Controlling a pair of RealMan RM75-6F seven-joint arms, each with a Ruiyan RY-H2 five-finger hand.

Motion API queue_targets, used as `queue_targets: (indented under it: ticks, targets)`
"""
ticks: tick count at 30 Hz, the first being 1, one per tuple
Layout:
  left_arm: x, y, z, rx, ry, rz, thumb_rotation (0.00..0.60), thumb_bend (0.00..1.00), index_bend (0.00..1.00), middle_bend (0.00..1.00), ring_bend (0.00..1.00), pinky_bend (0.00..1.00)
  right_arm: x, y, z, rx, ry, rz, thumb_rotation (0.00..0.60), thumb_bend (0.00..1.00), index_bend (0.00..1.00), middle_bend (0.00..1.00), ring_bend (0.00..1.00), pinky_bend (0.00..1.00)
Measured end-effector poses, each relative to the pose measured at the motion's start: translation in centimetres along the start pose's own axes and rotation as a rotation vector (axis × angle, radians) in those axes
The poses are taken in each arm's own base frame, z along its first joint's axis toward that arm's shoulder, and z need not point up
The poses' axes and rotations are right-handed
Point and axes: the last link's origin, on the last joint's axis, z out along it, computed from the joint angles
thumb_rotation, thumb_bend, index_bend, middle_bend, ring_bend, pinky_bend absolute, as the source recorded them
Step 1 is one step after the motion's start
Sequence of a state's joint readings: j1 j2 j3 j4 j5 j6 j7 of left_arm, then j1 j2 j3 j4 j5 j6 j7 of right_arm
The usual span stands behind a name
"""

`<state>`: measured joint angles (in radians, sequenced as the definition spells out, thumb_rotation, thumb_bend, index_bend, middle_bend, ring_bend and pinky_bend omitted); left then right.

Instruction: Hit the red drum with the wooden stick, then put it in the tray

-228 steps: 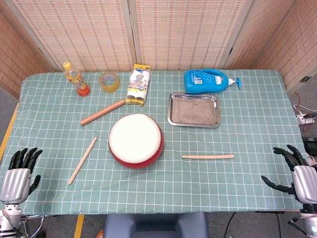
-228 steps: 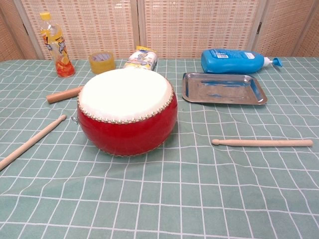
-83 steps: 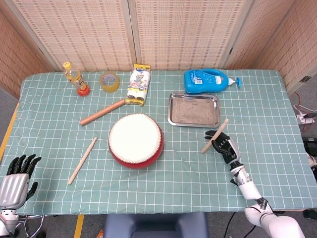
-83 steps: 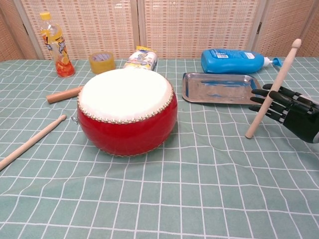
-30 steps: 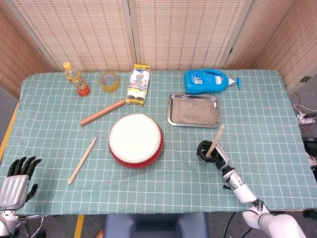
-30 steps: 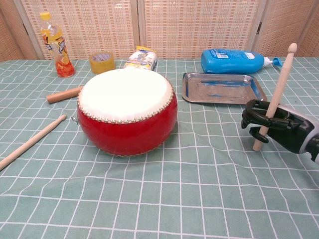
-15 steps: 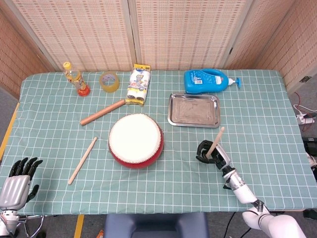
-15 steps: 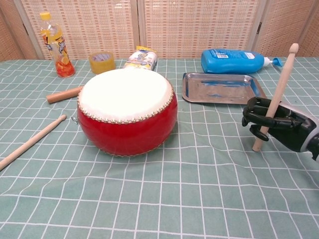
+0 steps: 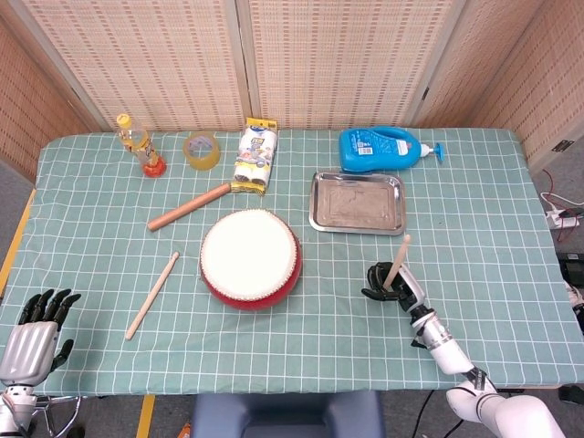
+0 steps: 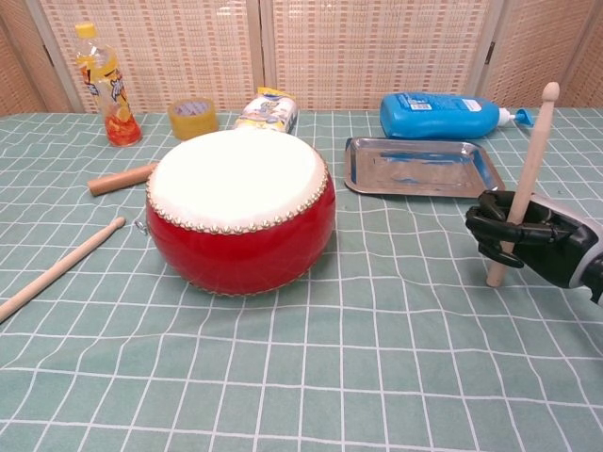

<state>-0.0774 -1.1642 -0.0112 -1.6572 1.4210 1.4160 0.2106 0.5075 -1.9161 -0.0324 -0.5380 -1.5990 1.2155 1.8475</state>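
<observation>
The red drum (image 9: 250,258) (image 10: 240,209) with a white skin stands mid-table. Right of it my right hand (image 9: 391,284) (image 10: 526,241) grips a wooden stick (image 9: 396,261) (image 10: 524,178) near its lower end, holding it nearly upright with the tip up. The steel tray (image 9: 357,203) (image 10: 420,167) lies behind the hand, with nothing in it. My left hand (image 9: 35,334) hangs off the table's front left corner, fingers apart and holding nothing; the chest view does not show it.
A second wooden stick (image 9: 151,295) (image 10: 58,268) lies left of the drum, a thicker dowel (image 9: 189,207) (image 10: 122,178) behind it. Along the back stand a drink bottle (image 9: 139,145), a tape roll (image 9: 202,150), a yellow packet (image 9: 255,156) and a blue detergent bottle (image 9: 383,149).
The right hand has moved in and down and picked up the stick, which had been lying flat on the table. The left hand barely moved.
</observation>
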Motion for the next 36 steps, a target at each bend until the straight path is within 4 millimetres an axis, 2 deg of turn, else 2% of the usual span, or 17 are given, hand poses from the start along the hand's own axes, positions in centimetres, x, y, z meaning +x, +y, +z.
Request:
queue_targets:
  ticks: [4, 11, 14, 17, 21, 27, 32, 36]
  targets:
    - [0.0, 0.0, 0.0, 0.000, 0.000, 0.000, 0.600, 0.32, 0.17, 0.09, 0.00, 0.02, 0.1, 0.0, 0.1, 0.006, 0.019, -0.004, 0.589, 0.05, 0.85, 0.91, 0.88, 1.00]
    - [-0.1, 0.0, 0.0, 0.001, -0.001, 0.001, 0.600, 0.32, 0.17, 0.09, 0.00, 0.02, 0.1, -0.1, 0.3, 0.019, 0.040, -0.014, 0.592, 0.37, 1.00, 1.00, 0.98, 1.00]
    - [-0.1, -0.1, 0.1, 0.002, 0.000, 0.003, 0.600, 0.32, 0.17, 0.09, 0.00, 0.02, 0.2, -0.6, 0.5, 0.040, 0.043, -0.018, 0.598, 0.53, 1.00, 1.00, 1.00, 1.00]
    - [-0.1, 0.0, 0.1, 0.002, 0.002, 0.007, 0.600, 0.32, 0.17, 0.09, 0.00, 0.02, 0.1, -1.3, 0.8, 0.060, 0.036, -0.034, 0.599, 0.62, 1.00, 1.00, 1.00, 1.00]
    - [-0.1, -0.1, 0.1, 0.005, 0.007, 0.008, 0.600, 0.32, 0.17, 0.09, 0.00, 0.02, -0.1, -2.4, 1.3, 0.081, 0.012, -0.037, 0.599, 0.67, 1.00, 1.00, 1.00, 1.00]
    - [-0.1, -0.2, 0.2, 0.005, 0.009, 0.010, 0.600, 0.32, 0.17, 0.09, 0.00, 0.02, -0.7, -4.9, 2.6, 0.110, -0.027, -0.090, 0.595, 0.68, 1.00, 1.00, 1.00, 1.00]
    - [0.0, -0.2, 0.2, 0.002, 0.014, 0.006, 0.600, 0.32, 0.17, 0.09, 0.00, 0.02, -1.4, -7.5, 3.9, 0.113, -0.056, -0.241, 0.600, 0.68, 1.00, 1.00, 1.00, 1.00]
    - [0.1, -0.2, 0.2, -0.002, 0.016, 0.007, 0.600, 0.32, 0.17, 0.09, 0.00, 0.02, -2.1, -9.5, 4.9, 0.112, -0.060, -0.443, 0.600, 0.68, 1.00, 1.00, 1.00, 1.00]
